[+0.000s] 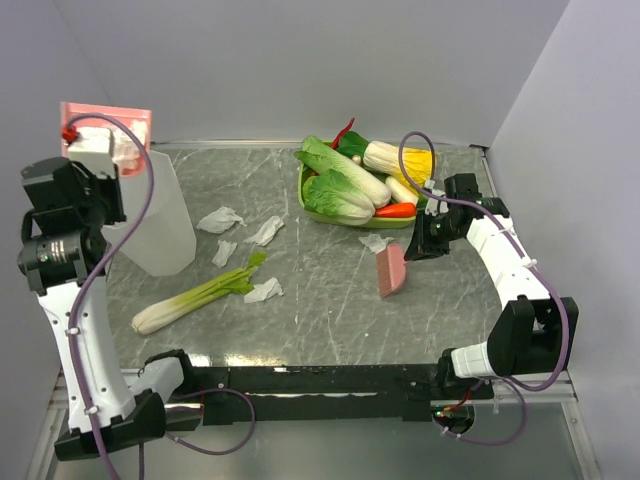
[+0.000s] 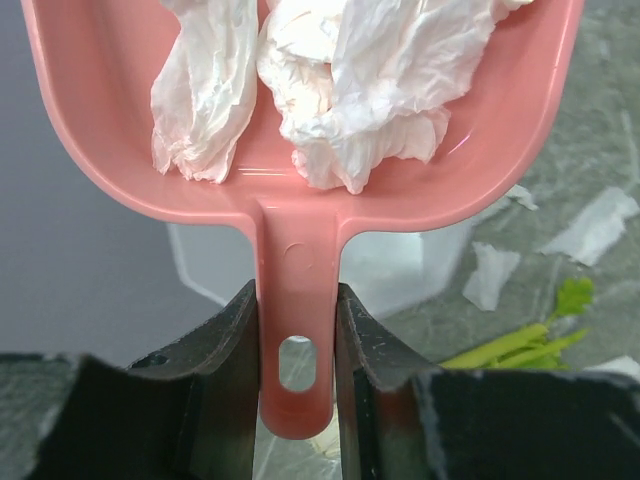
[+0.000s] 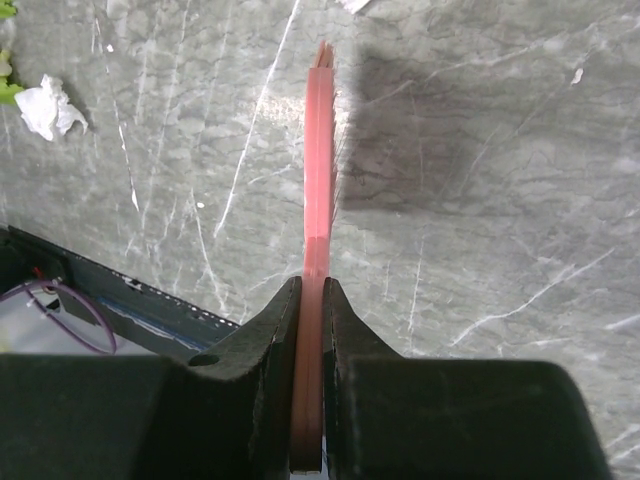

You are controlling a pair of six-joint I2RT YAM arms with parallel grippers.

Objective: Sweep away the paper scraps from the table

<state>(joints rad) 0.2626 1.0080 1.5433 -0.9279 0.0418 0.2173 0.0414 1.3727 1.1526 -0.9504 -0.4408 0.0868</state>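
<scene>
Top external: five crumpled white paper scraps [image 1: 265, 230] on grey-green marble worktop [image 1: 330, 300], mostly left; more fill one pink plastic dustpan [image 2: 110, 110], handle clamped in left tool [image 2: 297, 300]. Right tool [image 3: 310, 290] pinches one pink brush [image 3: 319, 150]. Pale walls [image 1: 300, 70].

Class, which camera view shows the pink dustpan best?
The left wrist view: the dustpan fills the frame, paper scraps inside, its handle clamped by the left gripper. The top external view shows only a small pink patch; the right wrist view shows none of it.
</scene>
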